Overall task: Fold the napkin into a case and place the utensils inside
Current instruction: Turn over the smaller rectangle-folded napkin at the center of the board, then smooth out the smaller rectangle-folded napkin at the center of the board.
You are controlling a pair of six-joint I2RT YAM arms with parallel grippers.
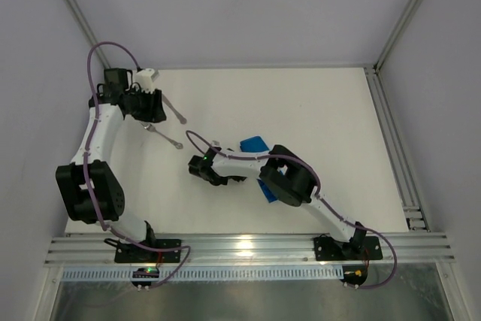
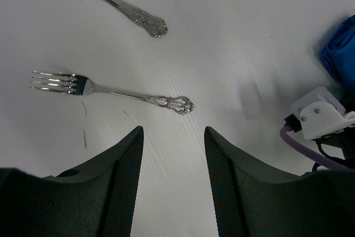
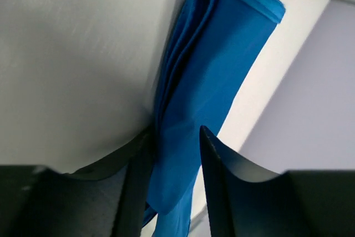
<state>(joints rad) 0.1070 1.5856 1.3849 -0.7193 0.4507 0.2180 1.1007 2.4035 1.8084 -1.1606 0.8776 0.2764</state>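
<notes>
The bright blue, slightly shiny cloth case (image 3: 216,70), folded in several layers into a narrow oblong, sits about the middle of the white table (image 1: 316,110), a little nearer the near edge than the far one. In the top view the right arm covers most of it, so that only two blue patches show. The right claw (image 3: 177,137) is opening around one end of it: the wrist view has a black finger on each side of the cloth, the layers filling the gap between them, while the rest of the oblong runs straight away from the fingertips to a squared-off far end. Whether the end between the fingers is raised off the table cannot be told. Well apart from it, toward the far left corner of the table, lie the slim silver metal fork (image 2: 111,91) and the slim silver metal knife (image 2: 125,6), both with ornate handles, near each other but not touching. The left claw (image 2: 173,131) hangs over the table there, released and holding nothing, its two black fingers spread; the fork lies crosswise just beyond its fingertips, and the knife is farther out, beyond the fork
</notes>
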